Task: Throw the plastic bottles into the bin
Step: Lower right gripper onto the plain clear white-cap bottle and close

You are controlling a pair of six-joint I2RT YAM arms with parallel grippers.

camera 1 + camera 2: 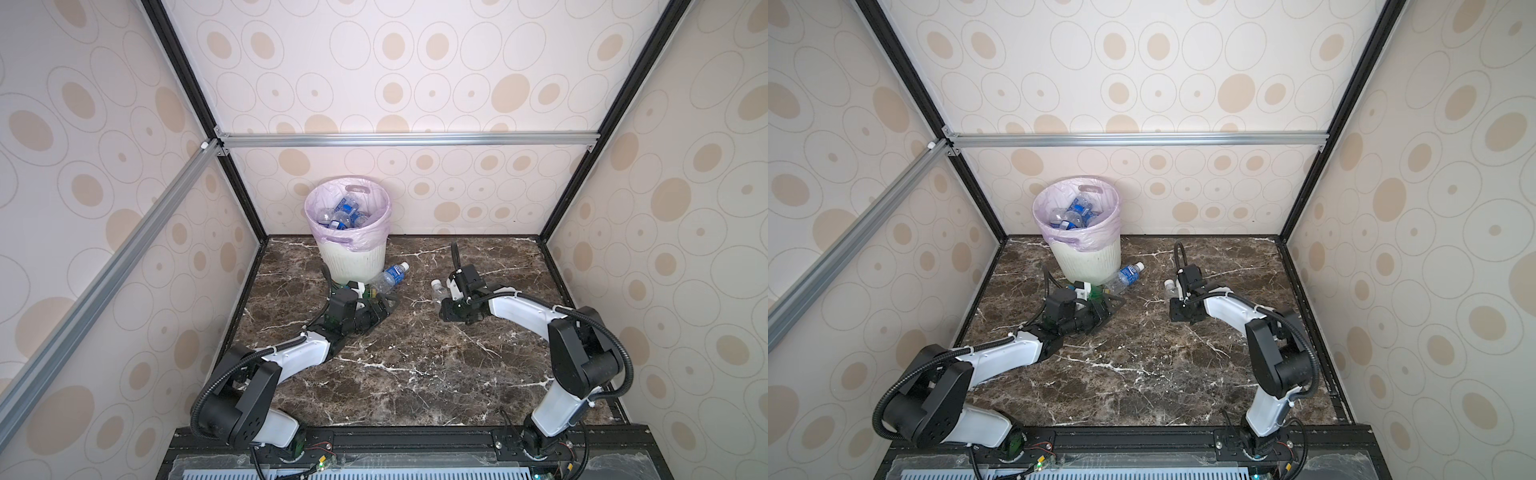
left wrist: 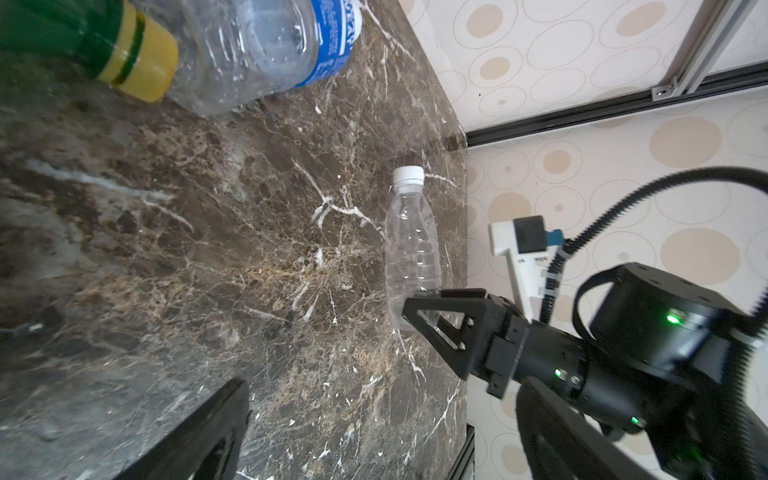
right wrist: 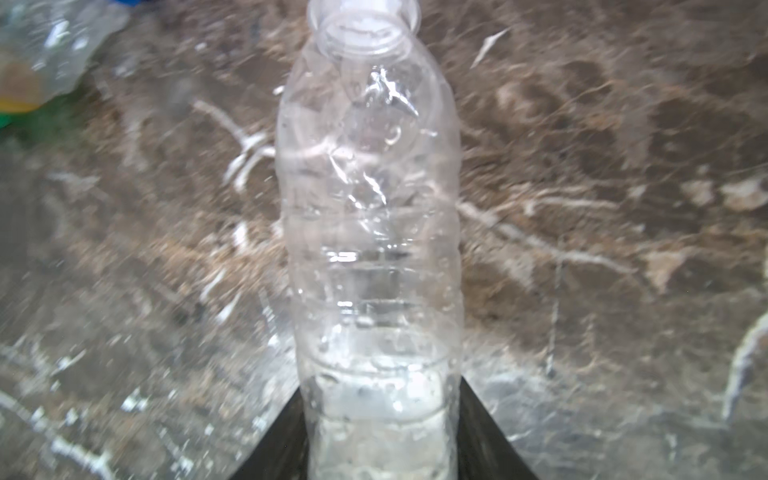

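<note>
While the right pincer (image 2: 419,309) stands clamped on the base of a clear white-capped bottle (image 3: 370,232) near the middle of the marble-patterned desk (image 1: 415,365), the left pincer (image 2: 382,415) sits low by the foot of the bin (image 1: 353,257), its fingers spread wide with nothing between them. Just beside that open pincer lies a green bottle (image 2: 75,37) with a yellow cap, which rests against the base of a blue-labelled bottle (image 1: 390,277) lying on its side at the bin's foot. The white ribbed bin, lined with a pale pink bag, stands at the desk's back left and holds a heap of binned bottles (image 1: 343,214). Whether the gripped bottle touches the desk cannot be told.
</note>
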